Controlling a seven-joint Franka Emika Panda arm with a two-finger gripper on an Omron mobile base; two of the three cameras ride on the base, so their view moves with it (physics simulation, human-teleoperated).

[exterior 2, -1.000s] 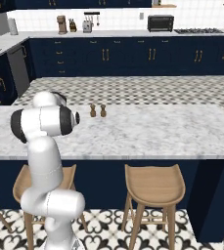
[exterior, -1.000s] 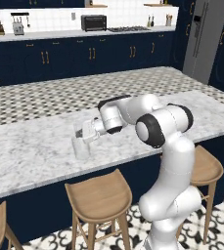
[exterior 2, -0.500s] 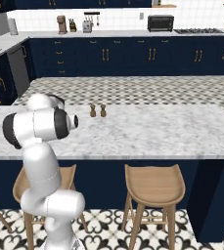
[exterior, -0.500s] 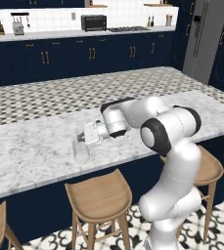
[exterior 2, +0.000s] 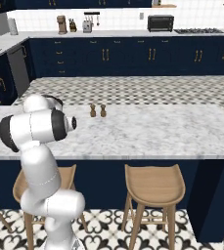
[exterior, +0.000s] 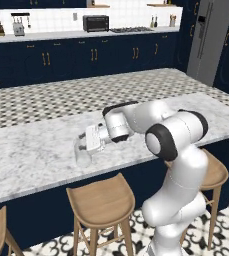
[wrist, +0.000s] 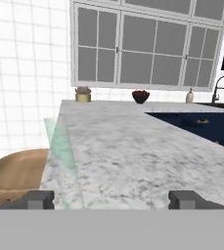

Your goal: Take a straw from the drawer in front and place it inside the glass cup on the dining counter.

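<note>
The claw [wrist: 111, 199] is released, its two dark fingertips [wrist: 34, 199] standing wide apart and grasping nothing. It points sideways, low along the marble counter [exterior: 31, 150], beside the clear glass cup [exterior: 83, 152] near the counter's front edge. The white arm [exterior: 176, 137] bends over the wooden stools [exterior: 102, 200].

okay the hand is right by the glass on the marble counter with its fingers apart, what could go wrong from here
1. The hand sits right beside the glass cup; a careless pull-back could knock the cup over.
2. The cup stands near the stool-side edge of the dining counter, so a bump might send it off onto the stools.
3. The fingers are apart, and I cannot see a straw in them or in the cup; it may have missed the cup.
</note>
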